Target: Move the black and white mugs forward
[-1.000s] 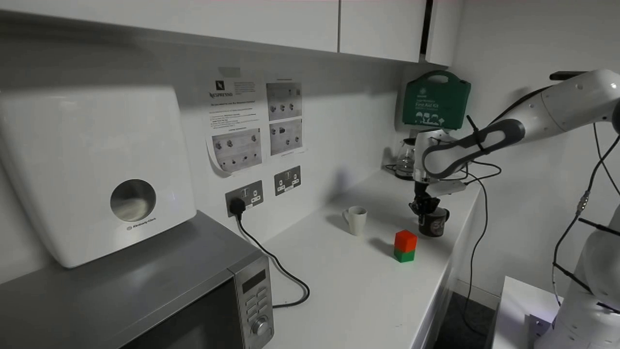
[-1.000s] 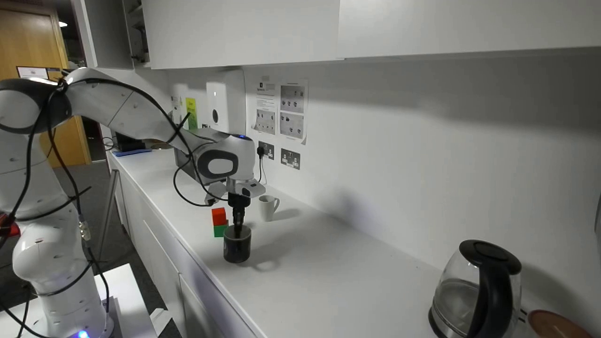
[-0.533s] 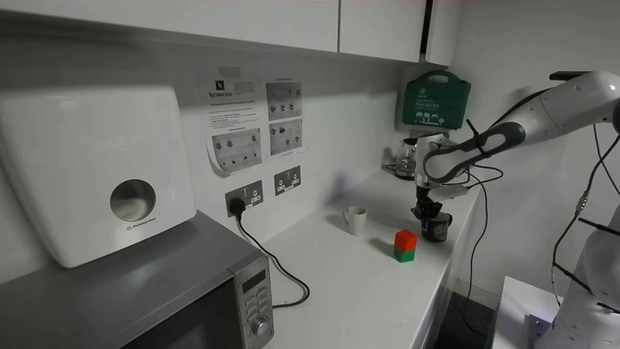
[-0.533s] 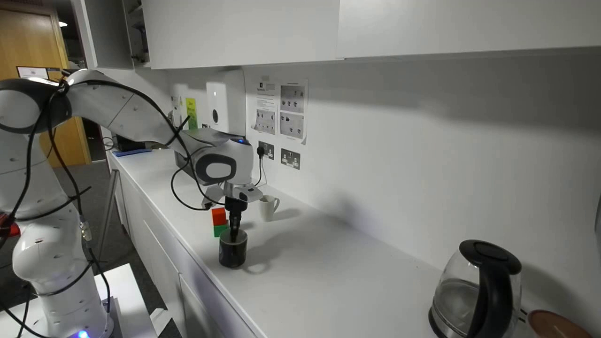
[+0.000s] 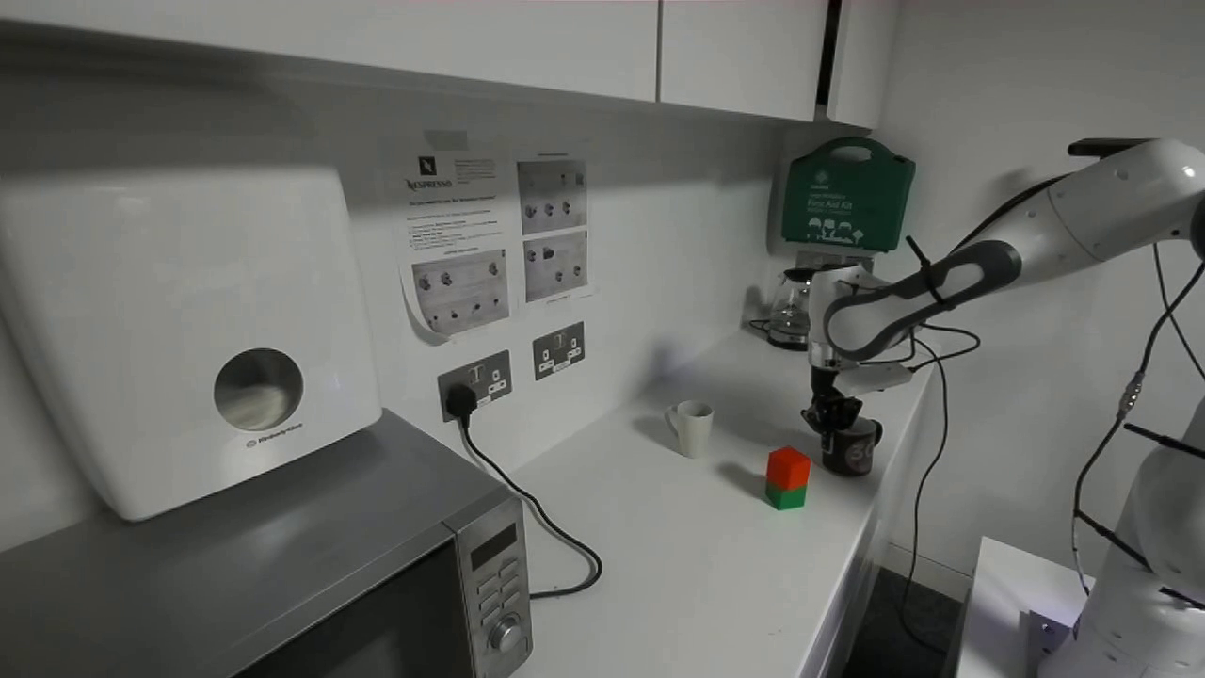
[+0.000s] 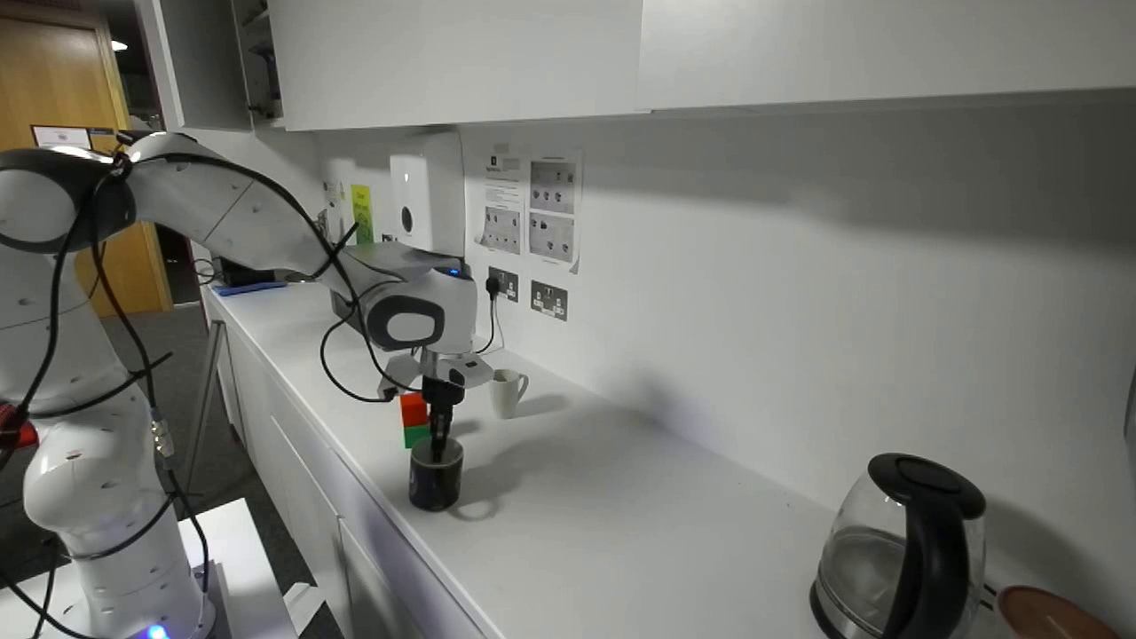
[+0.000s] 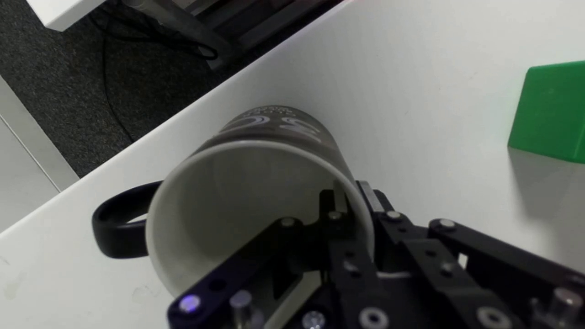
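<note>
Workplace kitchenette: microwave (image 5: 311, 556), glass kettle (image 6: 905, 550), wall cupboards (image 6: 470, 62), first-aid kit (image 5: 847, 198), Nespresso notice (image 5: 457, 240).

Pale-lettered black mug (image 5: 851, 454) and white mug (image 5: 695, 430)

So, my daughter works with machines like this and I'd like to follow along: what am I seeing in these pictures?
The mostly white machine is a robot arm; at its end is a black tool for grasping. Two pictures come from cameras standing outside the robot. The close-up comes from a camera on its wrist, looking down along the tool. On the counter stand a white mug and a red block on a green block; a glass kettle and a microwave show too. What is held is the black mug: the tool grips its wall, with one finger inside and one outside. Its base touches the counter.
</note>
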You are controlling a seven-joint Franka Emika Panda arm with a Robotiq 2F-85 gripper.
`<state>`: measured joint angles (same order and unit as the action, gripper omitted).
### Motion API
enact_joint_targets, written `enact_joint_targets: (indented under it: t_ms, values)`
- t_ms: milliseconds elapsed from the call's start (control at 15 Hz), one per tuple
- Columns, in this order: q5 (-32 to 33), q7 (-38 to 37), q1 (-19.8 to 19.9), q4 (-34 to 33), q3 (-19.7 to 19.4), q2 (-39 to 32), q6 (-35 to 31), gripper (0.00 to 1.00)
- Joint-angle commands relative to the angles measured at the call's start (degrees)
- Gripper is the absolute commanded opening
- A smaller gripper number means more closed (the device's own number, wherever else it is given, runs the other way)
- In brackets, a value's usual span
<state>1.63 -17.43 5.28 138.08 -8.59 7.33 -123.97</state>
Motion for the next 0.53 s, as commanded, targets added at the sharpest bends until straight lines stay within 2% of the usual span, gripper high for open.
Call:
enact_joint_targets:
  t_ms: [0, 67, 133, 200, 467]
  values:
    - [-0.92, -0.13, 1.19, 1.63, 0.81, 2.52, -1.37, 0.02]
    - [-0.9, -0.13, 1.19, 1.59, 0.82, 2.57, -1.36, 0.03]
    - [-0.92, -0.12, 1.2, 1.56, 0.81, 2.58, -1.33, 0.22]
    - [-0.9, -0.15, 1.21, 1.55, 0.82, 2.6, -1.34, 0.36]
    - [-0.82, -0.32, 1.3, 1.51, 0.86, 3.07, -1.19, 0.66]
